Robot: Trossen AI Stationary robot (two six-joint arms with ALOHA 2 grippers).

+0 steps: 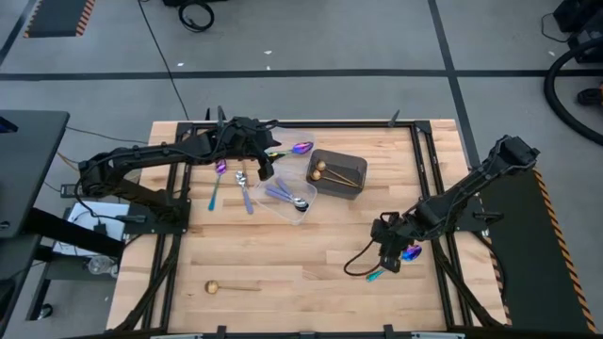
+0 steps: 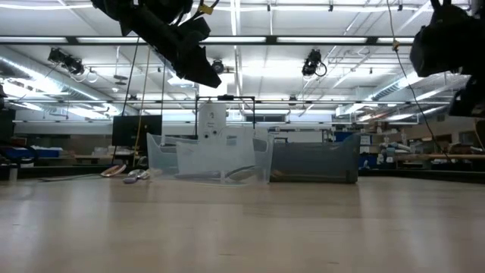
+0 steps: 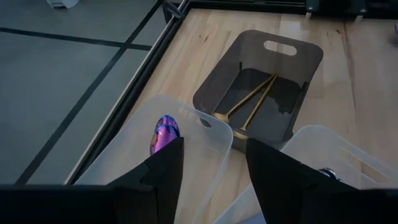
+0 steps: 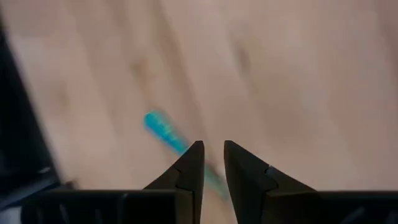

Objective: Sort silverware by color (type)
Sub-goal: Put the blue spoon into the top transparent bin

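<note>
The right gripper [image 1: 389, 256] sits near the table's [image 1: 283, 273] right edge, fingers narrowed above the teal handle of an iridescent spoon [image 4: 163, 132]. The left gripper [image 1: 267, 162] hangs partly open near the far edge over a clear tub [image 3: 205, 149] with an iridescent spoon in it. Two gold spoons [image 1: 330, 171] lie in the dark bin [image 1: 350, 186]; a third gold spoon [image 1: 226, 286] lies near the front edge.
</note>
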